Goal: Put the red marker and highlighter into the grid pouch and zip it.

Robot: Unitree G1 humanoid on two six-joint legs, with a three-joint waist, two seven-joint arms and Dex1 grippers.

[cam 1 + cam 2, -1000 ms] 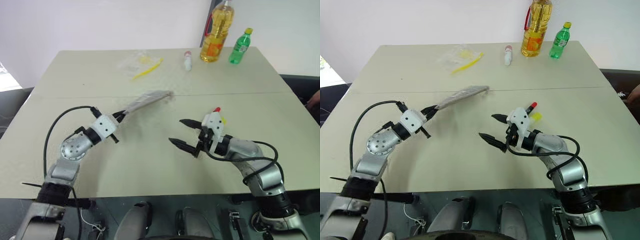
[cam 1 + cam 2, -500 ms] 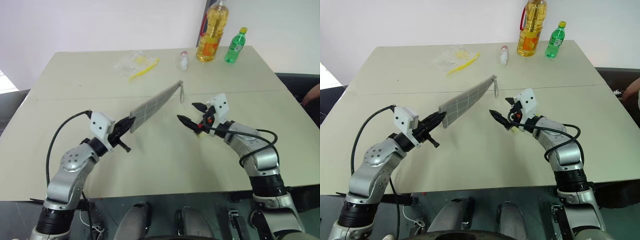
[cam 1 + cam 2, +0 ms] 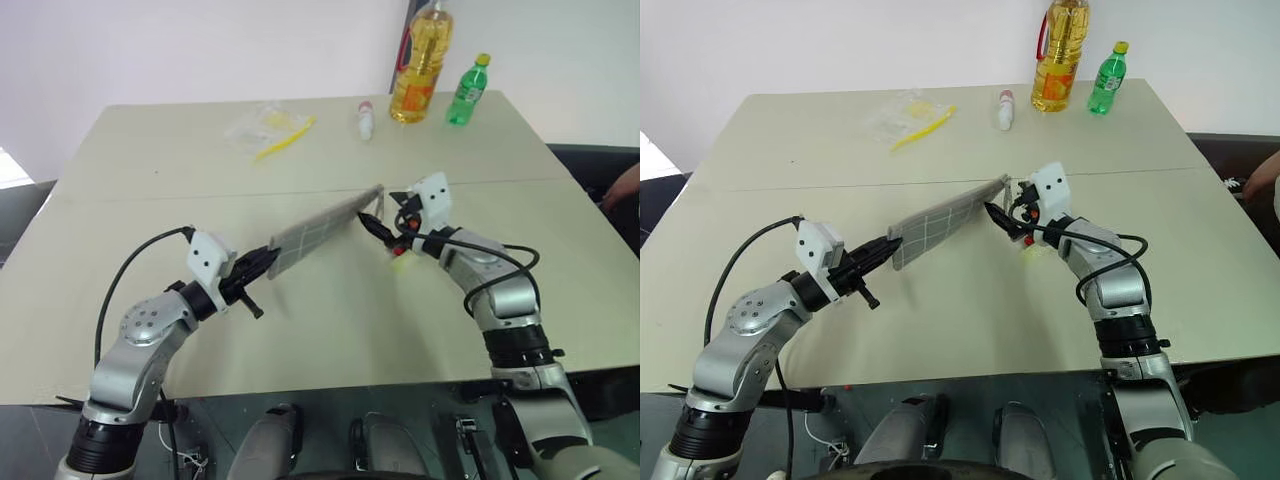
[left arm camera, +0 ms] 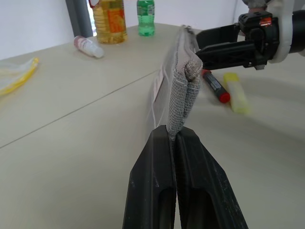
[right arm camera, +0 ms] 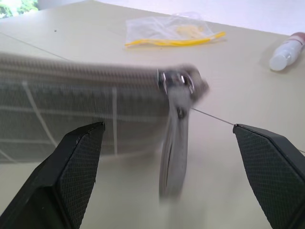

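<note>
a wide beige table [image 3: 200, 150] takes up most of the room in sight, its top split by a thin seam running side to side across the middle. behind it stands a plain pale wall [image 3: 200, 50] with a faint lilac tint — bare and evenly lit. at the far left edge there is a bright white patch [image 3: 8, 165], like daylight coming in low. dark upholstery [image 3: 600, 165] shows past the table's right side, and another dark shape [image 3: 25, 200] sits at its left. the floor [image 3: 330, 425] below the near edge is dark grey.
</note>
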